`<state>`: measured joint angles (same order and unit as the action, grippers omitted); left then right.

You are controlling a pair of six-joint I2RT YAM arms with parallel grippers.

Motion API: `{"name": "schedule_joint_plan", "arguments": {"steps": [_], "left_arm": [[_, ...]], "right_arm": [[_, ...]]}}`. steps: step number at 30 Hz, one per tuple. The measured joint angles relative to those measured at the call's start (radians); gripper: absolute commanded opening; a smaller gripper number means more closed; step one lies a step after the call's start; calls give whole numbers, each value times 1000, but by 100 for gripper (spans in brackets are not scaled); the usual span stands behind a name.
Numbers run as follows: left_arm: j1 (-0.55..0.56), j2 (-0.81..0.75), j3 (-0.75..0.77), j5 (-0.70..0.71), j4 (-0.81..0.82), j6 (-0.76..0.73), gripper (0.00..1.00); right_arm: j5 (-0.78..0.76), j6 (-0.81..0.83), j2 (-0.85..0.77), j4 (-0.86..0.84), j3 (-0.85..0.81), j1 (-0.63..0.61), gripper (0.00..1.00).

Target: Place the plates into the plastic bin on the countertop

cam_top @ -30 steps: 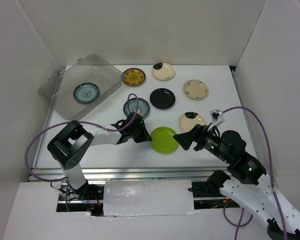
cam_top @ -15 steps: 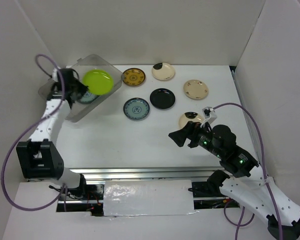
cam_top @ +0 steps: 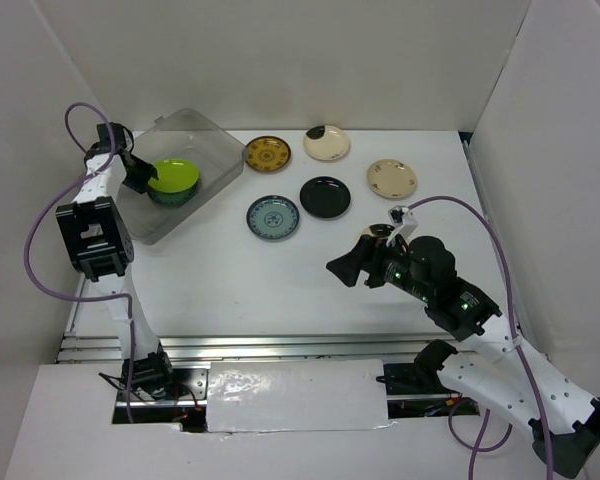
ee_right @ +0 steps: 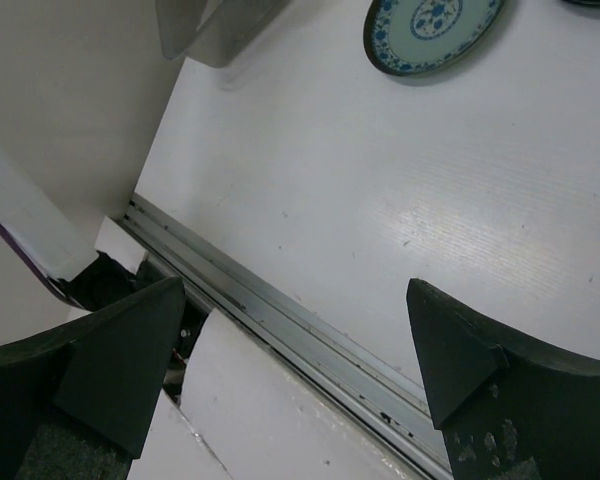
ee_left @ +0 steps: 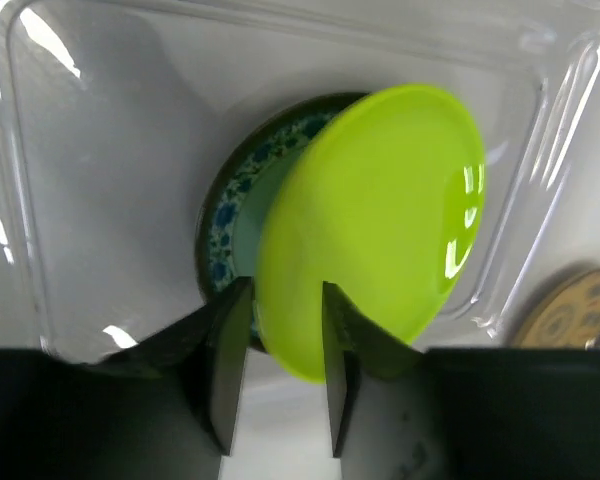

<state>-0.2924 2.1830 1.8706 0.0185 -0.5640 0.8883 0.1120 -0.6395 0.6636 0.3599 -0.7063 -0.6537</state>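
Receiving container: the plastic bin [cam_top: 208,140] sits at the far left of the countertop [cam_top: 230,285], turned at an angle to the table edges, close to the left wall.
Bin contents, lower item: blue-patterned plate in the bin [ee_left: 232,205] lies flat on the bin floor.
Bin contents, upper item: the lime green plate [cam_top: 173,176] is inside the bin, tilted, leaning over the blue-patterned plate in the bin and covering most of it.
Left gripper: the left gripper [ee_left: 280,375] is above the near-left part of the bin. Its fingers [ee_left: 230,360] stand narrowly apart, with the lower rim of the lime green plate between them. Whether the pads press on the rim cannot be told.
Right gripper: the right gripper [cam_top: 345,270] hangs over the countertop right of centre, fingers [ee_right: 120,370] spread wide, nothing between them.
Outside the bin, nearest: the mustard-gold plate [cam_top: 267,153] lies just beside the bin's right corner, and shows through the clear wall in the left wrist view.
Outside the bin, centre: the second blue-patterned plate [cam_top: 273,217] and the black plate [cam_top: 325,197] lie side by side, apart from each other.
Outside the bin, far side: a cream plate with black patch [cam_top: 326,143] is near the back wall, and a cream plate [cam_top: 392,178] with small brown decorations lies to its right.
Outside the bin, partly hidden: another cream plate [cam_top: 376,231] is mostly covered by the right arm.
Front edge: the metal rail [ee_right: 280,310] runs along the near side of the countertop.
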Motion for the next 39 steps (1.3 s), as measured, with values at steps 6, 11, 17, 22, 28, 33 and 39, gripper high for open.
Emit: {"name": "schedule_joint_plan", "arguments": {"steps": [6,11,17,22,28,33,39], "left_arm": [[30,-64,-49,36,-11,-2,99],[190,-397,-266,159,3,-30,99],[590,-829,-631,110,258,15,99],[631,-845,-960,92,465,114,99],[604,-679,-1145,45,660,182,99],[579,-509,-1079,18,813,211,88],[576,-387,-967,39,827,217,60]], "right_arm": [[-12,18,-5,1,-23,8,100],[-78,-16,23,2,-26,81,100],[-65,-126,14,-87,99,228,100],[28,-163,-53,-131,189,295,100],[154,-176,-121,-251,253,368,100],[227,-184,-121,-271,275,427,100],[277,-183,-138,-271,275,480,100]]}}
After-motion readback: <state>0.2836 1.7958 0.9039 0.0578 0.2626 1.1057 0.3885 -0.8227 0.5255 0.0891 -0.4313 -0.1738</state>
